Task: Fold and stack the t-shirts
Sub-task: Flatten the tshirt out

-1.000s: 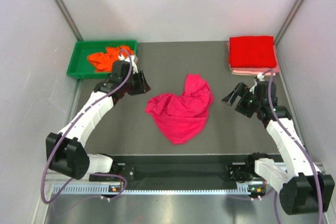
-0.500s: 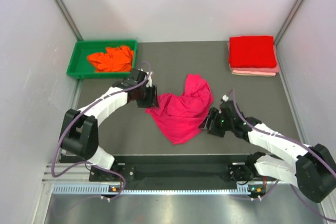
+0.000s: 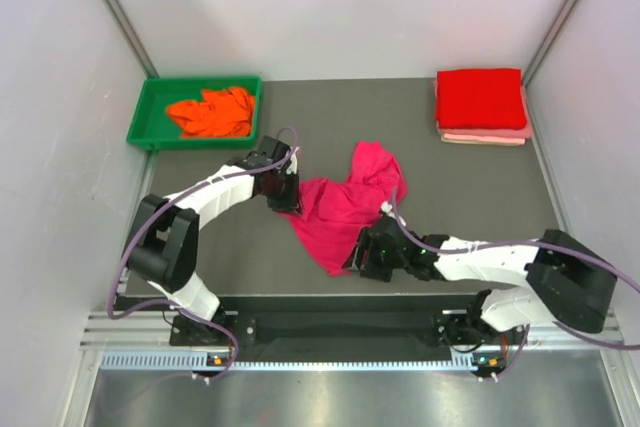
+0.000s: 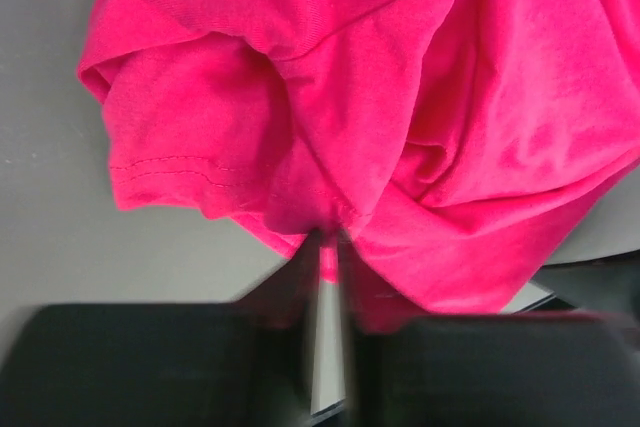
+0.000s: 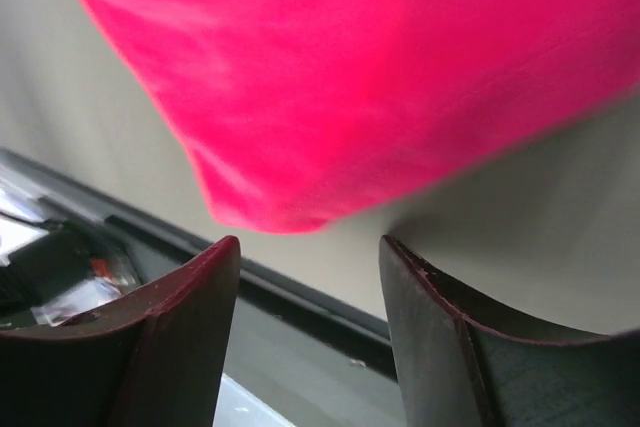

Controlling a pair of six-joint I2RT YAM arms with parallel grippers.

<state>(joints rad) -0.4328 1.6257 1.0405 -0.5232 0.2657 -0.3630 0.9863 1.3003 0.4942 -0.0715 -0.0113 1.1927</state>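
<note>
A magenta-pink t-shirt (image 3: 350, 202) lies crumpled in the middle of the grey table. My left gripper (image 3: 288, 199) is at its left edge, and the left wrist view shows the gripper (image 4: 328, 247) shut on a fold of the shirt's hem (image 4: 300, 147). My right gripper (image 3: 358, 257) is low at the shirt's near corner. In the right wrist view the gripper (image 5: 310, 247) is open, with the shirt's corner (image 5: 300, 97) just ahead of the fingertips and nothing between them. A folded bright red t-shirt (image 3: 480, 97) rests on a folded pale pink t-shirt (image 3: 485, 134) at the back right.
A green tray (image 3: 145, 117) at the back left holds a crumpled orange t-shirt (image 3: 210, 112). White walls close in the table on the left, right and back. A black rail (image 3: 340, 322) runs along the near edge, close below my right gripper.
Both arms have come in to the magenta-pink t-shirt. The left gripper has reached its left edge and shut on it. The right gripper swung from the right side to the near corner.
</note>
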